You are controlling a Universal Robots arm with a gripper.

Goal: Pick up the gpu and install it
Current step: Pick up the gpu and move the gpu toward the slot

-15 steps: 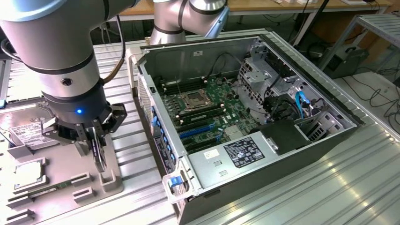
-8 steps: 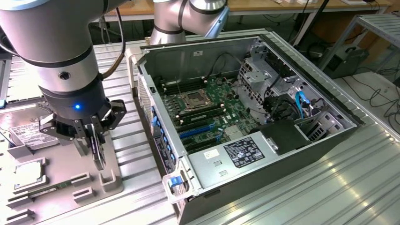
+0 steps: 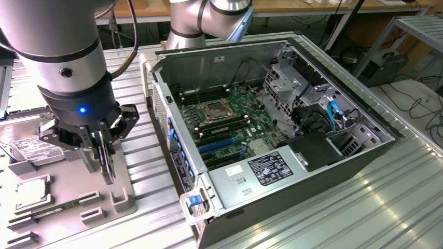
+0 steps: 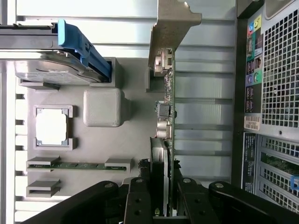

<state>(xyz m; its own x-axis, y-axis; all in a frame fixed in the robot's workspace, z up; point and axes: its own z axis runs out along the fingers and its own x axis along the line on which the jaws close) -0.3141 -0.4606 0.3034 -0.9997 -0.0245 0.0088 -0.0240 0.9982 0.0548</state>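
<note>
At the exterior view's left, a grey tray (image 3: 69, 179) carries a hard drive (image 3: 28, 148). Over it the jaws stand partly closed, clamped on the gpu (image 3: 108, 161), which hangs upright and edge-on. The wrist view shows its green board (image 4: 168, 93) pinched between black fingers (image 4: 140, 200), with the metal bracket (image 4: 173, 28) at the far end. To the right, the open case (image 3: 207, 62) lies on the worktop (image 3: 387, 207) beside the tray.

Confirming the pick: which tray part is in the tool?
The gpu, the green card with the metal bracket, clamped edge-on; hard drive, processor and memory stick lie on the tray.
</note>
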